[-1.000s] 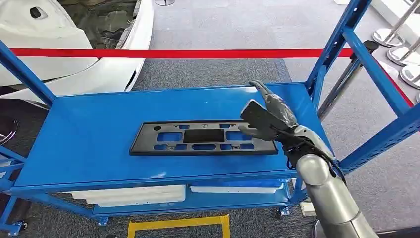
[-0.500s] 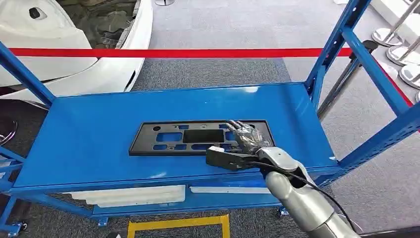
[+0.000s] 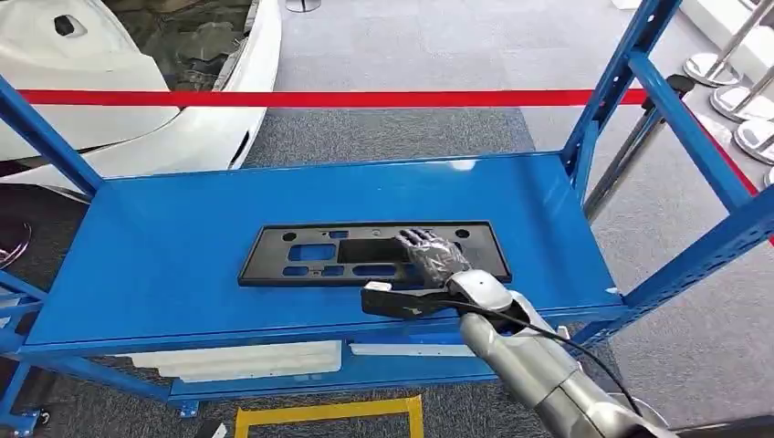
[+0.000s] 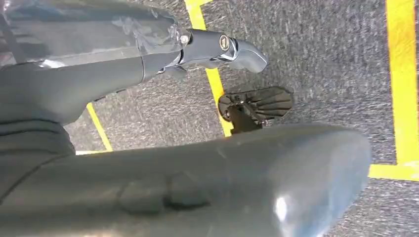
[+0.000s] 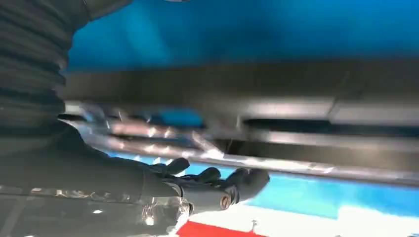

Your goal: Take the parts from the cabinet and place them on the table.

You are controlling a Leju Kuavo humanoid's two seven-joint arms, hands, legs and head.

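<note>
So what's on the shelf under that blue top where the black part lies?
Below the top shelf, white parts lie on the lower shelf, seen at its front edge. The top shelf hides the rest.

- The right arm [image 3: 548, 379] is a smooth silver tube, glossy with highlights.
- A thin black cable [image 3: 570, 345] loops along it toward the wrist.
- The right hand [image 3: 434, 258] has dark fingers under a shiny clear wrap.
- A black block [image 3: 392, 301] sits at the wrist.
- The left hand [image 4: 148, 59] is grey, with a round screw [image 4: 224, 42] near a fingertip.
</note>
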